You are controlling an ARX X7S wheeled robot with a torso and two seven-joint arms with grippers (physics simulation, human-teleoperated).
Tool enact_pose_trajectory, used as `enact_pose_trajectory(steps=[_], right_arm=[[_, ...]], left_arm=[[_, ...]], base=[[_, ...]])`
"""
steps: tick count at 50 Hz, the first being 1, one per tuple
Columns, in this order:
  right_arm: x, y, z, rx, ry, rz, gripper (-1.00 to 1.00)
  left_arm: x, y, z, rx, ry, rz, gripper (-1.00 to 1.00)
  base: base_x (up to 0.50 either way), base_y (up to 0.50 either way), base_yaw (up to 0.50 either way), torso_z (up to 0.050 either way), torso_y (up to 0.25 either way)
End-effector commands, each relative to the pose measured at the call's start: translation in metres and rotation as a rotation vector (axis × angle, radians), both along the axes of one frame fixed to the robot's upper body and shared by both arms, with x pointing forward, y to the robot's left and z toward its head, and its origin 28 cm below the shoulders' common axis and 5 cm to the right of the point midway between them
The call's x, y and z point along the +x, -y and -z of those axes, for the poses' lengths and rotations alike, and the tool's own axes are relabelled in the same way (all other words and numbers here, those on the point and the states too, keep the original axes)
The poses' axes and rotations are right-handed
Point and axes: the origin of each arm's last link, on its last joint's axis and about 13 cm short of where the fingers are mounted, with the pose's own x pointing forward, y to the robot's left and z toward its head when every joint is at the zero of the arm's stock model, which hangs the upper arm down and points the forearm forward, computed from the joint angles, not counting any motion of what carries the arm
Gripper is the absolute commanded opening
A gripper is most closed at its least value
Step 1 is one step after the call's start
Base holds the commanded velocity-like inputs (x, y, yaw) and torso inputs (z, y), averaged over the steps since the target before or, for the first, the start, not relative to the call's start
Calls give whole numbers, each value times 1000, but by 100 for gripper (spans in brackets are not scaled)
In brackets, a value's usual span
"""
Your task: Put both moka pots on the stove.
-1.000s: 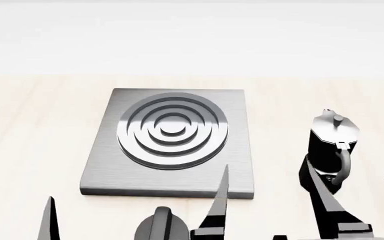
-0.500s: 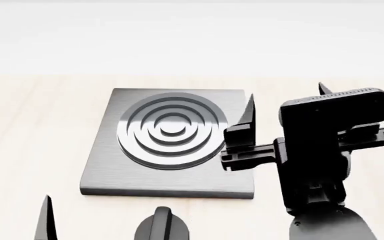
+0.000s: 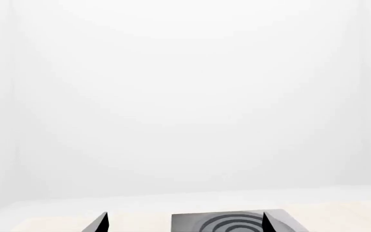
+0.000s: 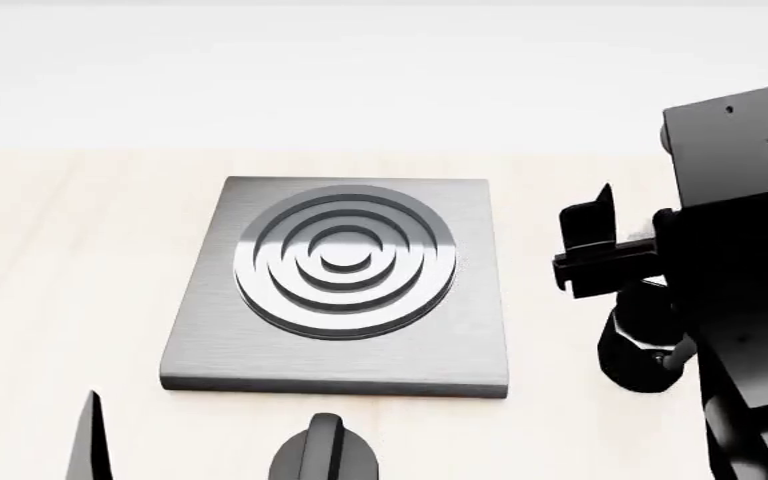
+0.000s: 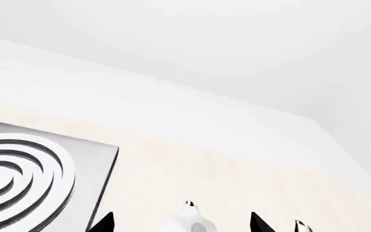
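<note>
R arm (image 4: 738,280) is hanging over the tabletop (image 4: 64,260) right of the stove (image 4: 344,350), hiding most of the near moka pot (image 4: 638,355); only its lower body is showing. R wrist cam: R gripper (image 5: 179,223) jaws spread, pot lid (image 5: 191,221) sitting between the tips. L gripper (image 3: 184,221) jaws apart too, holding nothing, stove beyond. Black knob (image 4: 324,455) sitting in front of stove.

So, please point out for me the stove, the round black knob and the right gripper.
stove (image 4: 217,340): head view, on the bare brushed grey plate, near its front left corner.
round black knob (image 4: 324,455): head view, on its raised top, at the picture's lower edge.
right gripper (image 5: 180,223): right wrist view, midway between its two dark fingertips.
</note>
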Motion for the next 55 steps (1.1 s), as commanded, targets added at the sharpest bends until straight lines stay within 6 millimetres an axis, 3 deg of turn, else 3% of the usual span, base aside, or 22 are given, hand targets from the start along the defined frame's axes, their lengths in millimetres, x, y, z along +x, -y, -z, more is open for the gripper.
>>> enact_pose_trajectory(steps=[1, 23, 55], right_arm=[[4, 21, -1, -7, -103, 43, 100], [13, 34, 22, 56, -213, 43, 100], [14, 36, 52, 83, -269, 48, 100]], left_arm=[[0, 1, 1, -1, 0, 4, 100], [-1, 2, 0, 2, 2, 7, 100], [-1, 4, 0, 5, -3, 16, 100]], base=[[0, 0, 0, 0, 0], [0, 0, 0, 0, 0], [0, 0, 0, 0, 0]])
